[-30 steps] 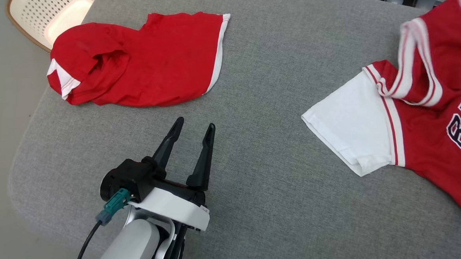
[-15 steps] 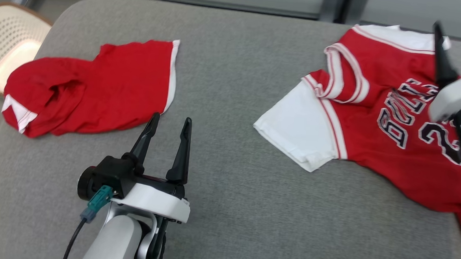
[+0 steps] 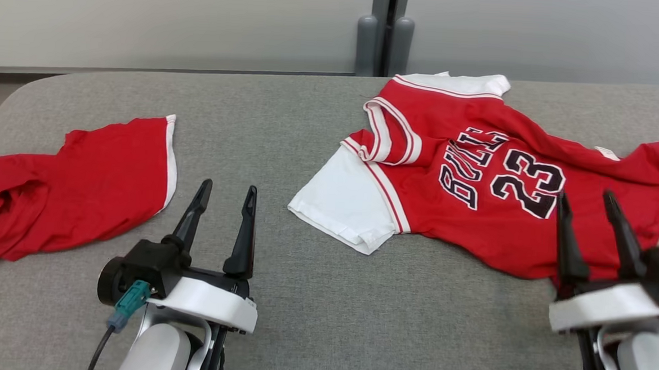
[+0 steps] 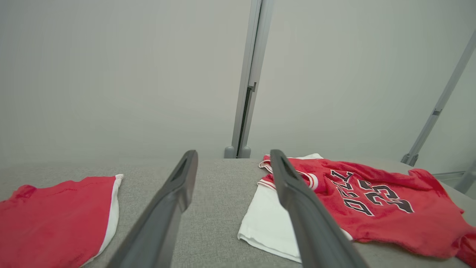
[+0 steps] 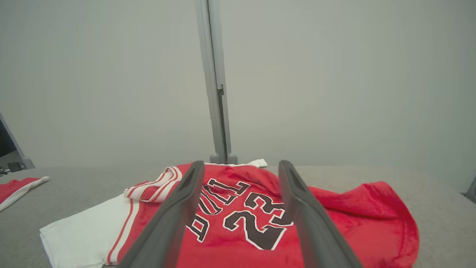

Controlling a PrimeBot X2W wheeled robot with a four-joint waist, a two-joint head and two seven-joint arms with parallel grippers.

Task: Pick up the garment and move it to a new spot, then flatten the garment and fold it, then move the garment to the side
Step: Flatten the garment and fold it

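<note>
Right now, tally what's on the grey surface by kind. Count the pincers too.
Garments: 2 (red 23 jersey, plain red garment with white trim)
Pincers: 2 (left pincer, right pincer, both open)
Total: 4

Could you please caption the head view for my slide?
Open left gripper and right gripper, jersey and shorts ahead on grey surface.

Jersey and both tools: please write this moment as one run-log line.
left tool: open, empty | right tool: open, empty | jersey: rumpled on table, not gripped
</note>
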